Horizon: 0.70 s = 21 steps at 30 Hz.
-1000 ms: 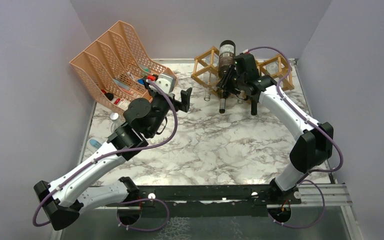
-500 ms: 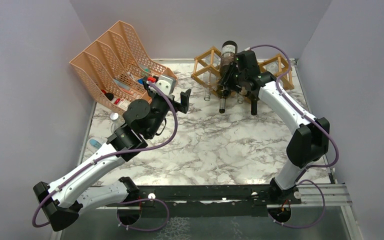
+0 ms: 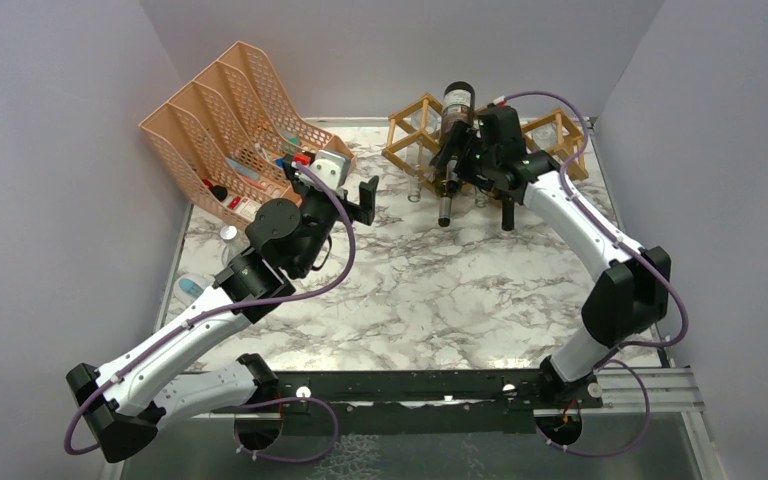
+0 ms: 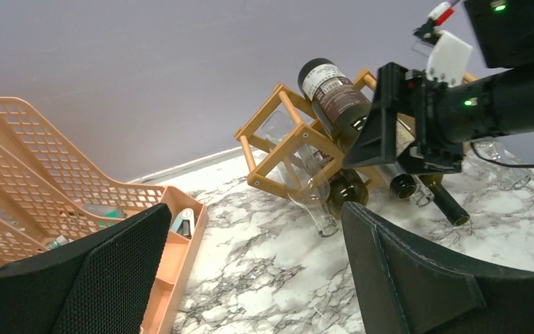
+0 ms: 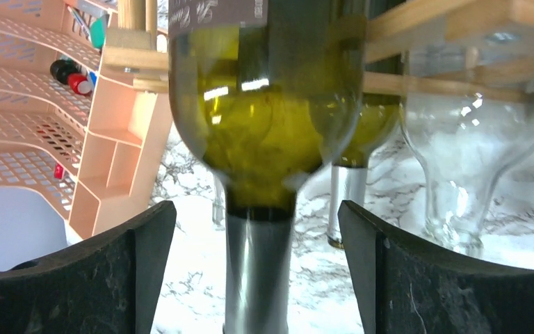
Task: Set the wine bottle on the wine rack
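Observation:
The wine bottle (image 3: pixel 451 112), dark green with a dark label, lies tilted on top of the wooden wine rack (image 3: pixel 410 131), neck pointing toward the arms. In the left wrist view the wine bottle (image 4: pixel 334 96) rests across the wine rack (image 4: pixel 278 139). My right gripper (image 5: pixel 257 219) is open, straddling the neck of the wine bottle (image 5: pixel 264 111) with a gap on each side. From above, the right gripper (image 3: pixel 457 168) sits at the bottle's shoulder. My left gripper (image 3: pixel 368 200) hovers open and empty left of the rack; in its own view the left gripper (image 4: pixel 254 223) holds nothing.
A peach mesh file organizer (image 3: pixel 228 125) with small items stands at the back left. Other bottles fill the rack's lower cells: a clear one (image 4: pixel 313 202) and a dark one (image 3: pixel 507 212). Small objects (image 3: pixel 228 233) lie near the table's left edge.
My right gripper's jaws have spread apart and let go of the bottle's neck. The bottle stays on the rack. The left arm has barely moved.

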Each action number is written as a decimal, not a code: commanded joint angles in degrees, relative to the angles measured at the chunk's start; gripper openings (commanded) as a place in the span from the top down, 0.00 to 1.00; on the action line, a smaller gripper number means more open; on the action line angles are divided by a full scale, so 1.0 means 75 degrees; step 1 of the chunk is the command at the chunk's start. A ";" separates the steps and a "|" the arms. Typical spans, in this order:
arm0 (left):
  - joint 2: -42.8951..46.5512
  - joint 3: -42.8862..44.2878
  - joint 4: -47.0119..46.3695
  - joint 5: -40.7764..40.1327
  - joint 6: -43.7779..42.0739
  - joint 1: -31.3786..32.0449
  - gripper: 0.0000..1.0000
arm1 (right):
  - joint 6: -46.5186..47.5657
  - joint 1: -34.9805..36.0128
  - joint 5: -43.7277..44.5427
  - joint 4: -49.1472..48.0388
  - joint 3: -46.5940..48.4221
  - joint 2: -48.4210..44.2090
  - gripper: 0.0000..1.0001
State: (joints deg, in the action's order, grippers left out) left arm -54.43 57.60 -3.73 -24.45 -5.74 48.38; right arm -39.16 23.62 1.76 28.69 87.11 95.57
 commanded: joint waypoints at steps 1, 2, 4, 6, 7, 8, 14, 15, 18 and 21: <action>0.0100 0.0180 -0.0091 -0.0251 -0.0037 -0.0017 0.01 | 0.0343 -0.0020 0.0248 -0.0598 -0.0517 -0.1113 0.10; 0.0107 0.0226 -0.0072 -0.0264 0.0013 -0.0014 0.01 | 0.0444 -0.0020 0.0264 -0.0666 -0.0620 -0.1370 0.10; 0.0106 0.0329 -0.0055 -0.0267 0.0069 -0.0011 0.01 | 0.0670 -0.0023 0.0277 -0.0747 -0.0801 -0.1751 0.10; 0.0117 0.0445 -0.0038 -0.0338 0.0116 -0.0017 0.01 | 0.1097 -0.0020 0.0065 -0.0819 -0.0937 -0.2139 0.12; 0.0115 0.0506 -0.0031 -0.0400 0.0145 -0.0017 0.01 | 0.1276 -0.0011 -0.0166 -0.0946 -0.1049 -0.2331 0.13; 0.0120 0.0570 -0.0020 -0.0448 0.0178 -0.0017 0.01 | 0.1408 -0.0019 -0.0411 -0.1118 -0.1170 -0.2514 0.14; 0.0317 0.0938 -0.0035 -0.0802 0.0577 -0.0017 0.01 | 0.2108 0.0187 -0.2425 -0.1803 -0.1480 -0.2953 0.23; 0.0355 0.0995 -0.0021 -0.0800 0.0610 -0.0016 0.01 | 0.2192 0.0289 -0.2745 -0.1939 -0.1550 -0.2957 0.24; 0.0499 0.1125 -0.0036 -0.0706 0.0698 -0.0017 0.01 | 0.2366 0.0772 -0.3582 -0.2527 -0.1868 -0.2874 0.24; 0.0705 0.1126 -0.0214 -0.0398 0.0733 -0.0016 0.01 | 0.2655 0.1643 -0.3595 -0.2863 -0.1940 -0.2563 0.24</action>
State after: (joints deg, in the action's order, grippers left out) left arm -51.64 64.34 -3.38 -28.45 -1.91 48.38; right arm -23.64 29.67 -17.85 13.19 73.76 73.95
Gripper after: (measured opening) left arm 0.987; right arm 0.763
